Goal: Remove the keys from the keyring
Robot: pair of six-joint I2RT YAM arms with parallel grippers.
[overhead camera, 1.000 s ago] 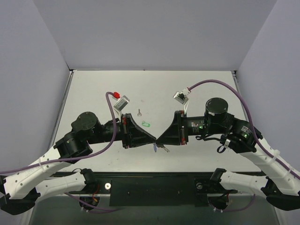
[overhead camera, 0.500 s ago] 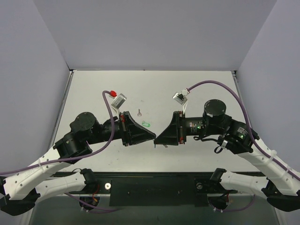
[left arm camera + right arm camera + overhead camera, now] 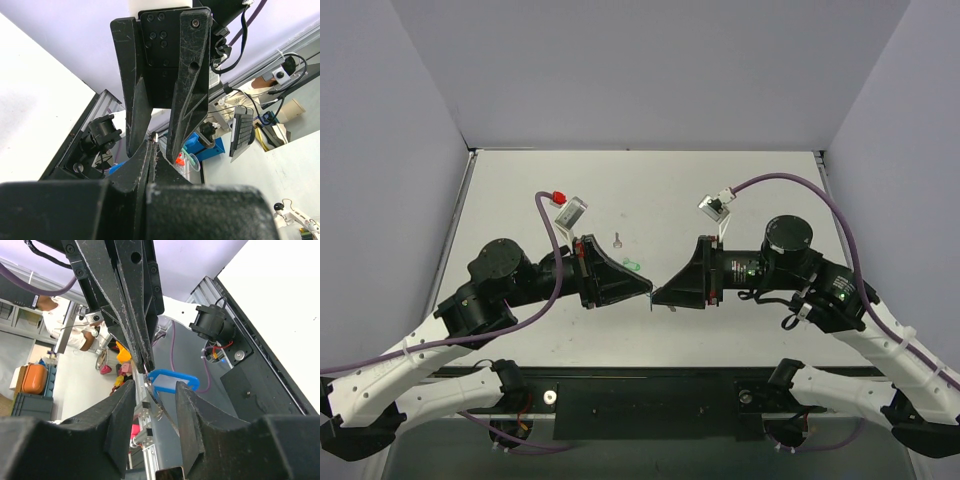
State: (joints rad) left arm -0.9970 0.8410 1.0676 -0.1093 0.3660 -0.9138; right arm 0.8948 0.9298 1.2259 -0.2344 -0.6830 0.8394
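The blue keyring [image 3: 175,382] hangs in the air, pinched at its metal end by the shut left gripper [image 3: 648,291], whose fingers [image 3: 142,340] come down from above in the right wrist view. A thin silver key [image 3: 162,412] runs down from that pinch point between the jaws of my right gripper [image 3: 155,390], which stand apart on either side of it. In the left wrist view the left gripper [image 3: 152,145] is shut with a bit of silver metal [image 3: 154,135] at its tips. The right gripper [image 3: 656,296] meets it tip to tip. A second silver key [image 3: 617,239] lies loose on the table.
A small green loop [image 3: 630,266] lies on the white table [image 3: 740,180] just behind the left gripper. Grey walls close in the back and both sides. The black mounting rail [image 3: 650,395] runs along the near edge.
The left gripper has moved a little away from the near edge with the keyring. The blue piece, which hung clearly below the tips a second ago, now shows only as a thin edge below them.
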